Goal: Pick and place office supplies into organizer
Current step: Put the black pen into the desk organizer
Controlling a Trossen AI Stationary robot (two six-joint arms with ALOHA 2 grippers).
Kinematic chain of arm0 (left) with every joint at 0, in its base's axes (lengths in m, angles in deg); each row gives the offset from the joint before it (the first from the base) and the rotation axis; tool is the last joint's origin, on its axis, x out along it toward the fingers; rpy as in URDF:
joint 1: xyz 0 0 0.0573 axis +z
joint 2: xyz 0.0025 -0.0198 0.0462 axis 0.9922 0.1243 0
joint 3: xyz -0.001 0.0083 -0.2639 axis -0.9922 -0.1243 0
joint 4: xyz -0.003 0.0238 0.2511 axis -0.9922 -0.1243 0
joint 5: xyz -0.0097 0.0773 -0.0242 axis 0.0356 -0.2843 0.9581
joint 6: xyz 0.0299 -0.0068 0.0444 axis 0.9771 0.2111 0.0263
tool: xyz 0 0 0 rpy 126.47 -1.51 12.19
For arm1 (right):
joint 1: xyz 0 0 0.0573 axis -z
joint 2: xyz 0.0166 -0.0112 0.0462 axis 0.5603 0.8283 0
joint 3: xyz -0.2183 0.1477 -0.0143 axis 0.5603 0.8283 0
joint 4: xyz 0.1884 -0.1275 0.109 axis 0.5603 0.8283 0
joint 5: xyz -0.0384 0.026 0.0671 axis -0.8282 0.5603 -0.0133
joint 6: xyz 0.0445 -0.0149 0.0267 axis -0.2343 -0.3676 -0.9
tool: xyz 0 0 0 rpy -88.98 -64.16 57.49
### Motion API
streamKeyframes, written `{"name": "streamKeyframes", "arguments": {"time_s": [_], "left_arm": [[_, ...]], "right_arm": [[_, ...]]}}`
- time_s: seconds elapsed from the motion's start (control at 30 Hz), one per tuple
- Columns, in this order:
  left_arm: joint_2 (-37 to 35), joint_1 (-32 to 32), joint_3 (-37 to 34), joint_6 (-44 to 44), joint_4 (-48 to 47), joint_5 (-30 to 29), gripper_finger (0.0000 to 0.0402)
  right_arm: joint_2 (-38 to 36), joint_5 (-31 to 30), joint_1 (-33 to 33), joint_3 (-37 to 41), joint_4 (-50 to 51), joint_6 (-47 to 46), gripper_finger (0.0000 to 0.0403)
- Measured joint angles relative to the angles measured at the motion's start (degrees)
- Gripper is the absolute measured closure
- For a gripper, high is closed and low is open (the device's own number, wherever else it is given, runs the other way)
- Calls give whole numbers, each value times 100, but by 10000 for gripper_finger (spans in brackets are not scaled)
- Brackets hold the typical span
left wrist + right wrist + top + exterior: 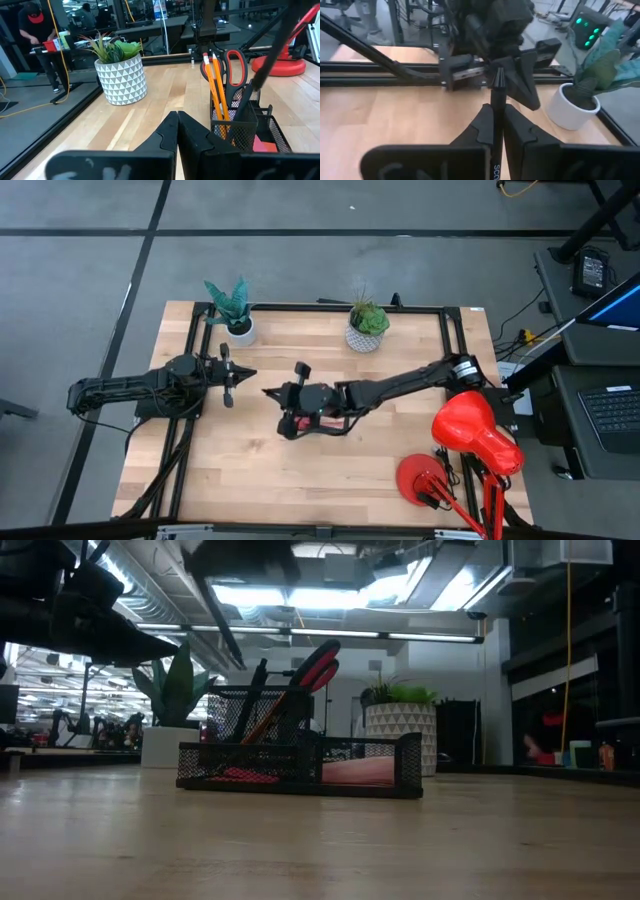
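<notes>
The black mesh organizer (pixel 318 423) (pixel 300 768) (pixel 245 131) stands on the table's middle. Its cup holds orange pencils (pixel 216 85), red-handled scissors (pixel 236 65) (pixel 315 665) and a dark pen (pixel 262 680), all leaning on its rim. A pink sticky-note block (pixel 360 772) lies in its tray. My right gripper (pixel 272 392) (pixel 497 107) hovers above the organizer's left end, shut on another dark slim pen (pixel 497 90) (pixel 222 625). My left gripper (pixel 243 375) (pixel 177 122) is shut and waits just left of it, holding nothing. My right gripper pinches the dark pen's barrel (pixel 496 125) between its two fingers. The pen lies along the fingers, and its pointed end (pixel 498 75) sticks out beyond them toward the left arm. It is lifted clear and slants downward above the organizer in the low view.
Two white plant pots (pixel 240 330) (pixel 366 335) stand near the table's far edge. A red desk lamp (pixel 470 435) with its round base (pixel 420 478) occupies the near right corner. Black frame rails (pixel 190 430) run along the table's sides. Bare wood (pixel 300 480) lies near the front edge.
</notes>
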Motion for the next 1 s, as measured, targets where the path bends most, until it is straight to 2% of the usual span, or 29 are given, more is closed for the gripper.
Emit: {"name": "streamKeyframes", "arguments": {"time_s": [0.6,0.77,1.0], "left_arm": [[-1,1,0,197,0,2,401],[0,0,0,149,0,2,399],[0,1,0,149,2,2,399]], "right_arm": [[0,57,435,2188,-3345,-83,385],[0,89,443,2417,-3839,-67,384],[0,64,476,2450,-3715,-377,366]]}}
